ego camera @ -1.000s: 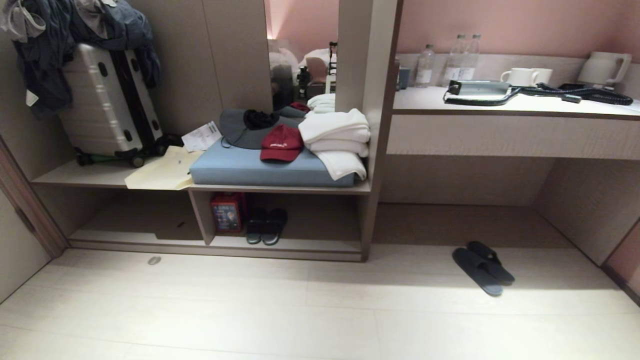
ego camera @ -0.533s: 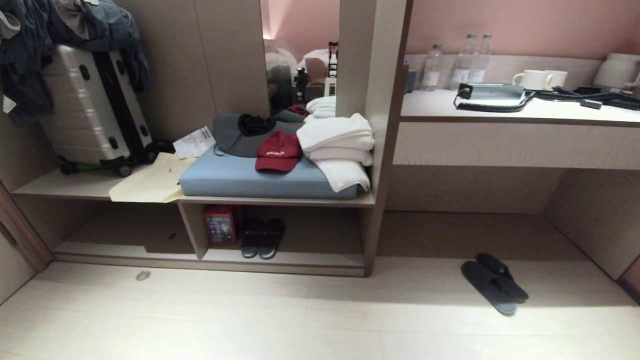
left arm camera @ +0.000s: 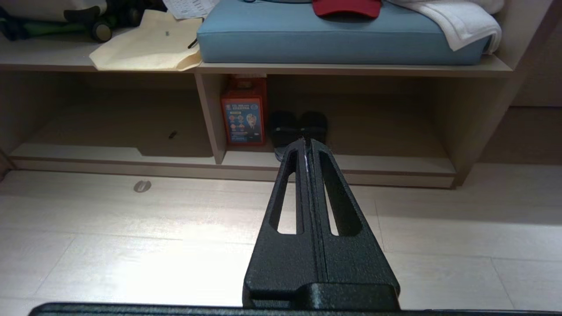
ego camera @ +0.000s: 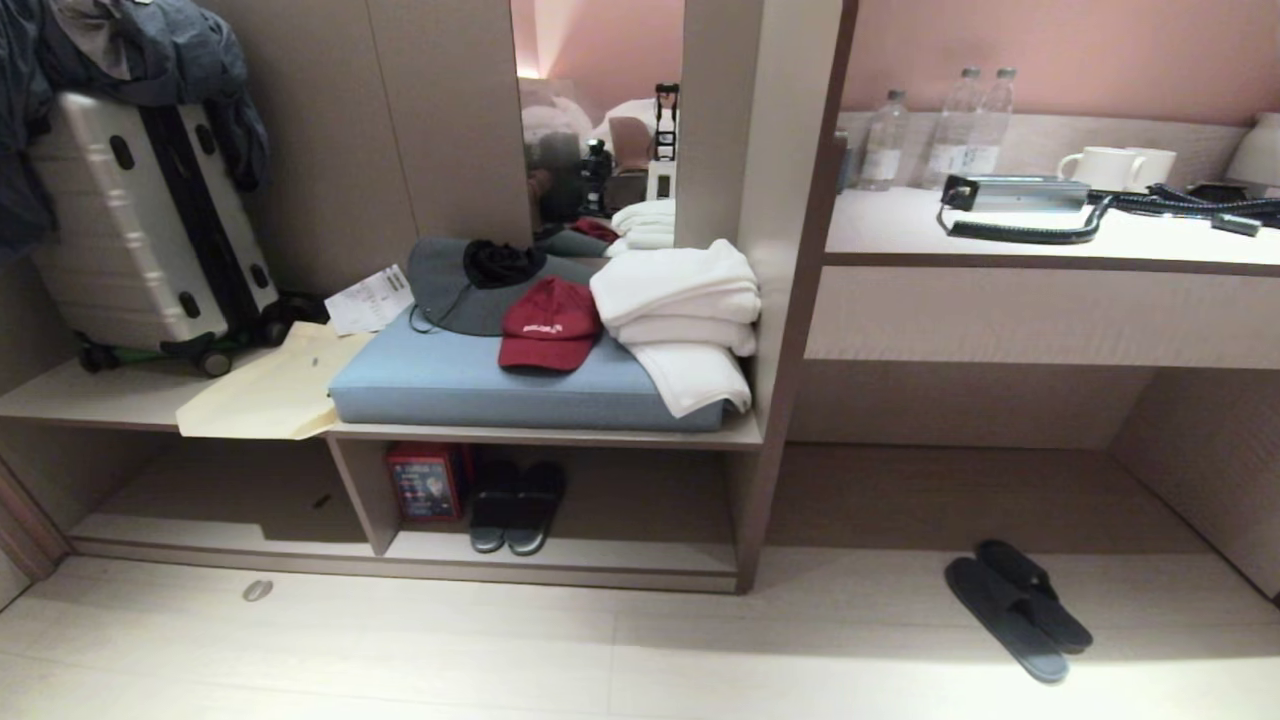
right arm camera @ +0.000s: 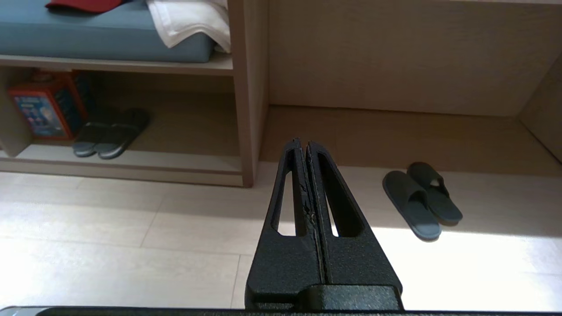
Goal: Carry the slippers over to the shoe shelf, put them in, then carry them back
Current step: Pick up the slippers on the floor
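Observation:
The slippers, a dark flat open-toe pair, lie side by side on the pale floor at the right, before the recess under the desk. The shoe shelf is the low beige cubby under the cushioned bench, left of them. Neither arm shows in the head view. My right gripper is shut and empty, above the floor, well short of the slippers. My left gripper is also shut and empty, pointing toward the shoe shelf.
Another dark pair of shoes and a red box stand in the shelf's right compartment. Above lie a blue cushion, a red cap and white towels; a suitcase stands at the left. The long desk spans the right.
The whole head view has shifted: the camera has come closer to the shelf and desk. The slippers and other things keep their places. No gripper has come into the head view.

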Tool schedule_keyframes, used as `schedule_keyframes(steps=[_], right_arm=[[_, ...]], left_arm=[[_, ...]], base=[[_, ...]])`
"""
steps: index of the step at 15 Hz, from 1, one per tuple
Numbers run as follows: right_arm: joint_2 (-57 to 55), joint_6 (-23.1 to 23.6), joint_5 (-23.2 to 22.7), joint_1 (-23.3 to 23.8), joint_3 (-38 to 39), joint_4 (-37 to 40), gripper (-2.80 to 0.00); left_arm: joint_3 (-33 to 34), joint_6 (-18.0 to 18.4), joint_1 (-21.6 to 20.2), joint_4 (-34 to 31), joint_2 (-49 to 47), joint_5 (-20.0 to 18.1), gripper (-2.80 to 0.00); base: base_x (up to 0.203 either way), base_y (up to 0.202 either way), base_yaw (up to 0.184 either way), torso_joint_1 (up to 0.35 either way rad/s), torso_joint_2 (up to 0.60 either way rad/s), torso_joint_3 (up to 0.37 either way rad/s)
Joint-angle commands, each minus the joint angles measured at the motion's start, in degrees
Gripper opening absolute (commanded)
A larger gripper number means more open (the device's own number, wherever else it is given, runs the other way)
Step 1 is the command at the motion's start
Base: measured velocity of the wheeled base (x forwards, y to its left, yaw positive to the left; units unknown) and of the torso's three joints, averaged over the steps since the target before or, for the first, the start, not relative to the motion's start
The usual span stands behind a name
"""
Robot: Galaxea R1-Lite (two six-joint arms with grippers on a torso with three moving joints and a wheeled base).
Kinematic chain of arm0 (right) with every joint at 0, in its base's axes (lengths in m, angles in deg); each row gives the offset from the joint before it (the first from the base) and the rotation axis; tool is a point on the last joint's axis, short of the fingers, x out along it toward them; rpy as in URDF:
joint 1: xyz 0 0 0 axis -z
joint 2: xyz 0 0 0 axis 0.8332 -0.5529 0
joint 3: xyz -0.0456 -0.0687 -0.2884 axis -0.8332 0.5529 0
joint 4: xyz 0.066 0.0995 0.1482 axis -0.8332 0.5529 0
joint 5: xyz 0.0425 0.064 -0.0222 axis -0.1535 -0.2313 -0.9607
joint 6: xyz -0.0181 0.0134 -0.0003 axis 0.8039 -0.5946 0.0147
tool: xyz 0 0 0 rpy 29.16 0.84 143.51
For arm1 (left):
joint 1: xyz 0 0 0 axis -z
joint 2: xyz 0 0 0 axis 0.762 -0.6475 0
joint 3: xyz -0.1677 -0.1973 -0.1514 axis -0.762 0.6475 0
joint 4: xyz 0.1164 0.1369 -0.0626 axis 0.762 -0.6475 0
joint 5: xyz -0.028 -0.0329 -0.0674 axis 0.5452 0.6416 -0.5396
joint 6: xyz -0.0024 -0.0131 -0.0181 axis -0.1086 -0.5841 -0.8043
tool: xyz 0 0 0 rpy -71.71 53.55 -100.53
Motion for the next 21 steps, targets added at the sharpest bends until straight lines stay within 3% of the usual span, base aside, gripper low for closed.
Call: schedule_keyframes(steps=[1,13,21], right_arm=[[-0.04,-0.03,0.02,0.0,0.0,-0.01,-2.8],[-0.04,-0.11,0.02,0.0,0.0,-0.01,-2.8],[-0.04,-0.03,0.02,0.0,0.0,-0.01,-2.8]], left_arm=[[0.0,-0.02,0.0,0.02,-0.05,-0.03,-2.8],[0.0,-0.02,0.0,0.02,-0.05,0.03,-2.8],[0.0,-0.02,0.0,0.02,-0.05,0.03,-2.8]], base=[[0.195,0.0,-0.002,0.005,0.0,0.002],[0.194,0.0,0.0,0.002,0.0,0.001],[0.008,-0.03,0.002,0.002,0.0,0.001]])
